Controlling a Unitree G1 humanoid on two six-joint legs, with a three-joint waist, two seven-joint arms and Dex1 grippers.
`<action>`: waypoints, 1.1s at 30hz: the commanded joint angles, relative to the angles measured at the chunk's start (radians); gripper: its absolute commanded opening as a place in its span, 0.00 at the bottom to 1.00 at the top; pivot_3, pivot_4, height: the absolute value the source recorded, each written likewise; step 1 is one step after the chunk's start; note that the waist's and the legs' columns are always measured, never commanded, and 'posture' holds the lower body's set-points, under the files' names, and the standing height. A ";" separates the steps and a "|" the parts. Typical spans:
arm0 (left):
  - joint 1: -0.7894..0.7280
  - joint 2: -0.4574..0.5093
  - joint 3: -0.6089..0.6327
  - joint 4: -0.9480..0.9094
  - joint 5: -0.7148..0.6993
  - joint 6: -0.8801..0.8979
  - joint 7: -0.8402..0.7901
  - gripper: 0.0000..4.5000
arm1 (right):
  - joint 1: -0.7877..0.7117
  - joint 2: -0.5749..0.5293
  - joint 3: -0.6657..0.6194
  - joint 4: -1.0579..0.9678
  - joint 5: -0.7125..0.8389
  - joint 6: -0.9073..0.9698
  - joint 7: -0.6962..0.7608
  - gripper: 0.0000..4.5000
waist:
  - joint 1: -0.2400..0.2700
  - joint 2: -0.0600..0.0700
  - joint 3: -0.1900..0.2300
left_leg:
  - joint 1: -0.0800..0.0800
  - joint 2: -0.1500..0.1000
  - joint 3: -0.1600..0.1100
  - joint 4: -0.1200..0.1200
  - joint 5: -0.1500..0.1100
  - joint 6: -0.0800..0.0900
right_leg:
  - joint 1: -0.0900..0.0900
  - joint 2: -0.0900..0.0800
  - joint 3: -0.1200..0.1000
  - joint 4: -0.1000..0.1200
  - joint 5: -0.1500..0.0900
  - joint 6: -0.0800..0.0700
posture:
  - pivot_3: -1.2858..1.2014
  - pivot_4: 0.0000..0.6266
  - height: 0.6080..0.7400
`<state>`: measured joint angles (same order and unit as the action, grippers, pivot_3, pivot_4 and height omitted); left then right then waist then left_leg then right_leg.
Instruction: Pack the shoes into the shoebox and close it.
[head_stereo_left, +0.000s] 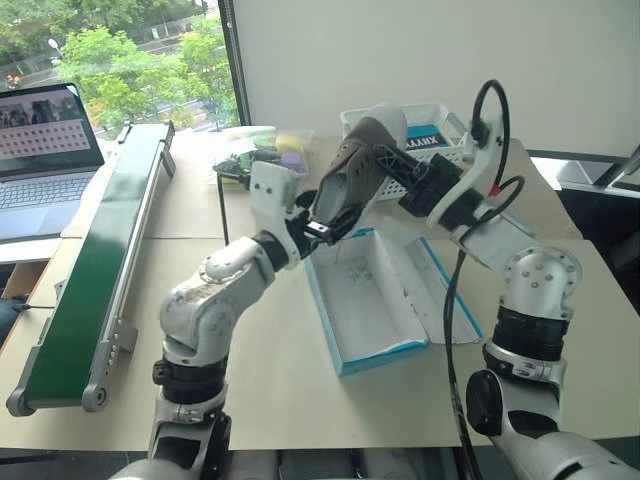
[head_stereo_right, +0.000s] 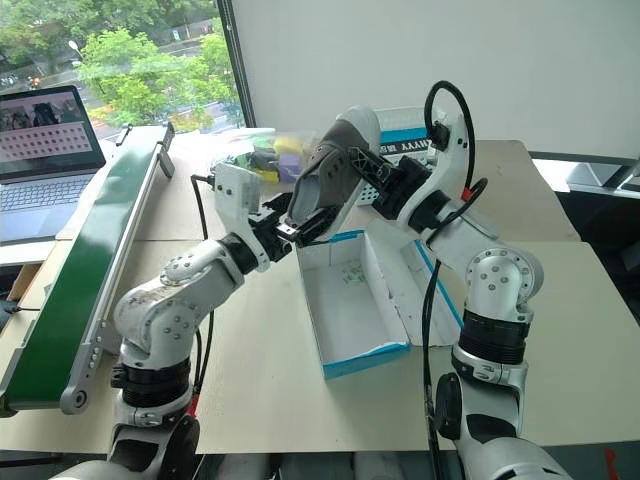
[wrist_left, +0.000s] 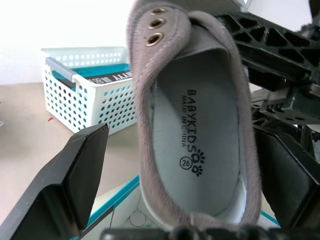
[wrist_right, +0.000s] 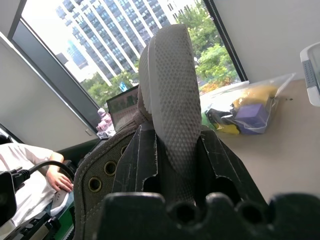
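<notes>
- Laptop (head_stereo_left: 40, 150) at the far left of the desk (head_stereo_left: 270, 380), beside a long green conveyor (head_stereo_left: 100, 270).
- Left fingers (head_stereo_left: 318, 226) spread wide on either side of the shoe's heel, not clamping it.
- Grey shoe (head_stereo_left: 350, 170) held in the air above the shoebox, toe up.
- Open blue shoebox (head_stereo_left: 365, 300) on the desk, white inside showing.
- Right fingers (head_stereo_left: 385, 165) pinching the shoe near its toe.
- White lattice basket (head_stereo_left: 440, 135) behind.

Matt grey cloth shoe (wrist_left: 195, 125), brass-look eyelets; perforated glossy plastic basket (wrist_left: 85, 95).
</notes>
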<state>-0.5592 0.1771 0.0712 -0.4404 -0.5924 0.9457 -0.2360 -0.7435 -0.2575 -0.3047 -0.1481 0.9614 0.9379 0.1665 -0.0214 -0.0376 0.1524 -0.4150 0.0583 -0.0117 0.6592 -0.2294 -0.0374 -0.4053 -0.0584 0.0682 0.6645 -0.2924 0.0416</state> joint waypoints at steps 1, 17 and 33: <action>-0.032 0.105 0.095 -0.037 -0.069 0.057 -0.048 1.00 | -0.051 -0.066 -0.010 -0.013 -0.017 -0.022 0.028 0.09 | 0.000 0.001 0.000 | 0.000 0.000 0.000 0.000 0.000 0.000 | 0.000 0.000 0.000 0.000 0.000 0.000 | 0.52 0.24 1.00; 0.149 0.537 0.050 -0.131 -0.142 0.011 -0.395 1.00 | -0.205 -0.300 0.079 0.094 -0.085 0.312 0.036 0.09 | 0.001 0.005 0.004 | 0.000 0.000 0.000 -0.001 0.000 0.000 | 0.000 0.000 0.000 -0.002 0.000 0.000 | 0.52 0.24 1.00; 0.193 0.604 -0.014 -0.177 -0.124 -0.042 -0.472 1.00 | -0.059 -0.313 0.339 -0.049 -0.196 0.511 0.102 0.09 | 0.003 0.007 0.005 | -0.001 0.000 0.001 0.000 0.000 0.000 | -0.001 0.000 0.000 -0.002 0.000 0.000 | 0.52 0.24 1.00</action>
<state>-0.3607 0.7850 0.0553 -0.5775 -0.7137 0.9264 -0.7105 -0.8041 -0.5410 0.0145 -0.1460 0.7891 1.4622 0.2438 -0.0187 -0.0304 0.1577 -0.4159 0.0586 -0.0110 0.6587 -0.2297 -0.0370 -0.4062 -0.0579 0.0686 0.6626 -0.2927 0.0416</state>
